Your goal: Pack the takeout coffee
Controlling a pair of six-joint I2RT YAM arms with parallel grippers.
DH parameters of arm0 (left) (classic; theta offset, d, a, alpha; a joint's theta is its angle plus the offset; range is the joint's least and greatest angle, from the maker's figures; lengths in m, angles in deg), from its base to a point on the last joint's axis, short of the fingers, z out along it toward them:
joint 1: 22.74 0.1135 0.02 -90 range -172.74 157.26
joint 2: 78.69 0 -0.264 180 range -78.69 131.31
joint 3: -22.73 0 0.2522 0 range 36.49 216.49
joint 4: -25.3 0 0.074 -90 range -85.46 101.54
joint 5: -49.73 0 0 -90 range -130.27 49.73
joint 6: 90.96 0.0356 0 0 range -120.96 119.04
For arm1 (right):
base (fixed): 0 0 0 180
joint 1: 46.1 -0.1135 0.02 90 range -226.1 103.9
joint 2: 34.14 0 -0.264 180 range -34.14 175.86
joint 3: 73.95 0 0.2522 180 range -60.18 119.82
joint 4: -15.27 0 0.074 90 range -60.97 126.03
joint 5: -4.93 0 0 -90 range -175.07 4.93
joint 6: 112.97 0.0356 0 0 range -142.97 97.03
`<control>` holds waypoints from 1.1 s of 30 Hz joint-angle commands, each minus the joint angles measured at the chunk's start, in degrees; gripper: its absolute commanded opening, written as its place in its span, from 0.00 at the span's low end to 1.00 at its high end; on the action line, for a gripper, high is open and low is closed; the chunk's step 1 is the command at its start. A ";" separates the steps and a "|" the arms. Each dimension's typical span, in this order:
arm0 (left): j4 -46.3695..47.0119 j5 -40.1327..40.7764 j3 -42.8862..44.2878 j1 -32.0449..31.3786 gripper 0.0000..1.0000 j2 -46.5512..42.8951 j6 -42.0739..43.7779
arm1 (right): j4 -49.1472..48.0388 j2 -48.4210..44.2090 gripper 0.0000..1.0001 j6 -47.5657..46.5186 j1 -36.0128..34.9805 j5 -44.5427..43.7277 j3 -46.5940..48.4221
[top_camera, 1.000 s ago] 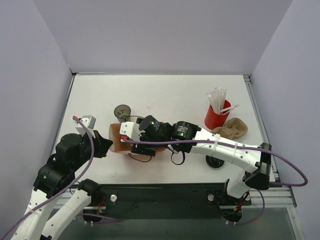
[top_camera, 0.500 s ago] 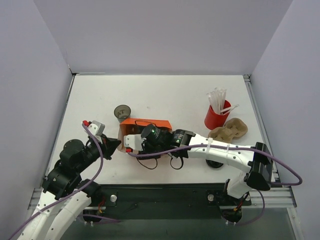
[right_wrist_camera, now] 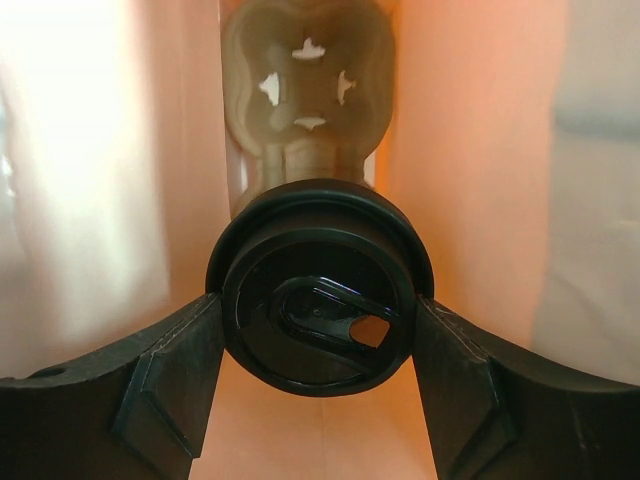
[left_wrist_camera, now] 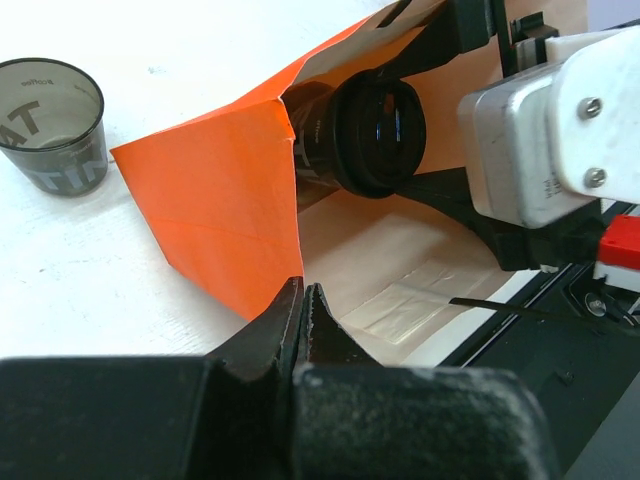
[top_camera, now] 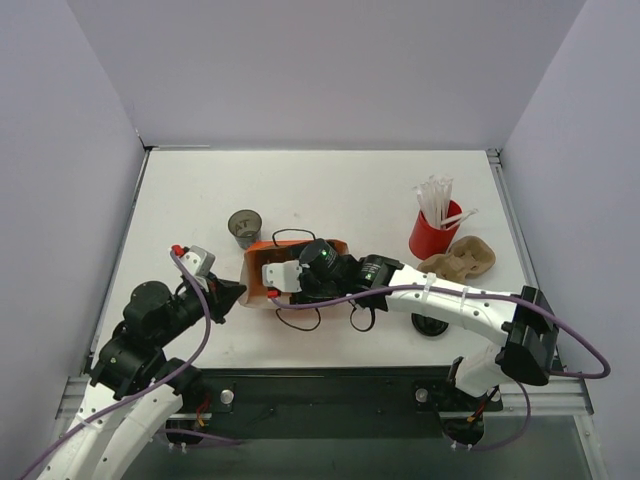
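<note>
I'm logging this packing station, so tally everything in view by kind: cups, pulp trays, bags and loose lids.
Cups: 3 (takeout coffee, lidless dark cup, red cup)
Pulp trays: 2 (outside tray, bagged tray)
Bags: 1 (orange bag)
Loose lids: 1 (loose black lid)
Total: 7

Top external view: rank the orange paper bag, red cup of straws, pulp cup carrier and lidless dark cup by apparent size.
Largest: orange paper bag, though partly covered.
Next: pulp cup carrier and red cup of straws, too alike to rank.
Smallest: lidless dark cup.
</note>
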 commanded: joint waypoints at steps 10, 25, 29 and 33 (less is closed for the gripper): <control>4.27 -2.91 -1.86 -0.09 0.00 -1.31 -0.37 | -0.53 2.94 0.50 -2.27 1.76 7.65 -0.05; 4.27 -3.53 -2.56 -0.09 0.00 -0.69 -1.87 | -5.46 5.41 0.49 -6.67 3.61 3.87 -2.16; 4.18 -3.09 -2.83 -0.09 0.00 -0.87 -1.87 | -5.11 3.47 0.49 -7.28 3.61 4.04 -2.07; 4.10 -2.74 -2.92 -0.09 0.00 -0.87 -1.78 | -3.79 1.80 0.49 -8.33 3.78 4.48 -2.16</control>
